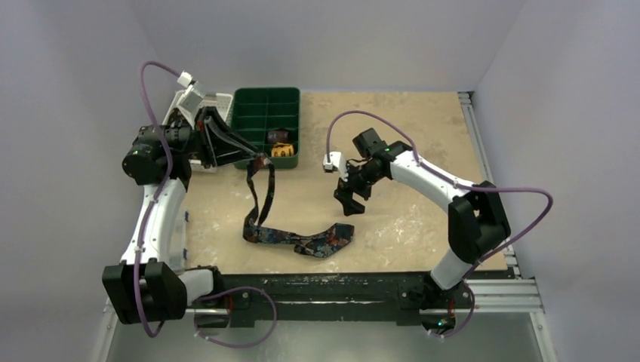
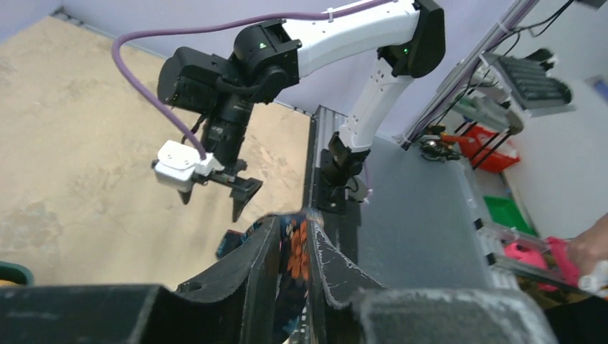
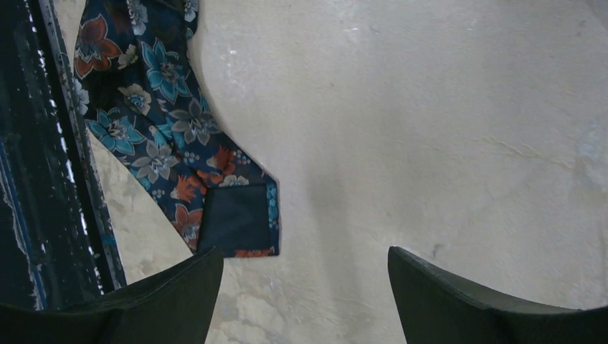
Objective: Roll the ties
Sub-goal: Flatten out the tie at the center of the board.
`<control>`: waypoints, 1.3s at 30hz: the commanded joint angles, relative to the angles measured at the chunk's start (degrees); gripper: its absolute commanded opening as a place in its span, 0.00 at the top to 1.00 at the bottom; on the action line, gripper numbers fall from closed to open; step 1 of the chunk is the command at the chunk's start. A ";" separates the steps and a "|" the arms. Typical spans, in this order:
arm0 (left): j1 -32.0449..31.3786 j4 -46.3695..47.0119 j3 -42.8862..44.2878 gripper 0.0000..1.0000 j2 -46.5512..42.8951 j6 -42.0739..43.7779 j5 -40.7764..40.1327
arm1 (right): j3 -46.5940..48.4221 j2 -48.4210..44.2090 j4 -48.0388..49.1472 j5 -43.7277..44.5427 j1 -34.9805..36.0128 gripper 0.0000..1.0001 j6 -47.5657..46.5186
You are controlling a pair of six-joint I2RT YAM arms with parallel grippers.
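A dark navy tie with a floral print [image 1: 290,237] runs from my left gripper [image 1: 263,158] down to the table, bends, and lies toward the wide end near the front middle. My left gripper [image 2: 292,247] is shut on the tie's narrow end [image 2: 297,251], held above the table by the green tray. My right gripper [image 1: 349,200] is open and empty, hovering over bare table right of the tie. In the right wrist view the tie's wide end [image 3: 179,165] lies up and left of the open gripper [image 3: 305,276]. Rolled ties, one yellow [image 1: 282,150] and one brown [image 1: 278,136], sit in the tray.
A green compartment tray [image 1: 266,105] stands at the back left of the table. A white basket [image 1: 183,100] sits left of it behind the left arm. The black front rail [image 1: 332,286] runs along the near edge. Purple cables loop from both arms.
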 commanded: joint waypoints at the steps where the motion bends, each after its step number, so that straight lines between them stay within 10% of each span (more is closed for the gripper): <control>1: 0.05 5.59 0.19 0.75 2.03 -16.15 11.08 | 3.12 2.87 3.20 4.19 1.79 0.16 7.03; 3: 0.00 6.27 -1.71 0.17 3.14 -23.03 10.91 | 2.66 2.31 3.99 3.76 1.74 0.15 8.02; 5: 0.16 6.63 -4.90 0.08 2.94 -27.55 10.50 | 1.35 1.03 4.50 4.59 1.76 0.15 8.23; 17: 23.13 6.23 -19.12 0.02 -4.80 -31.72 9.00 | -3.20 -4.98 4.58 5.45 3.50 0.16 7.97; 39: 23.91 5.46 -2.97 0.00 -4.58 -55.46 -11.88 | 3.61 -7.14 -4.10 12.71 5.03 0.16 5.72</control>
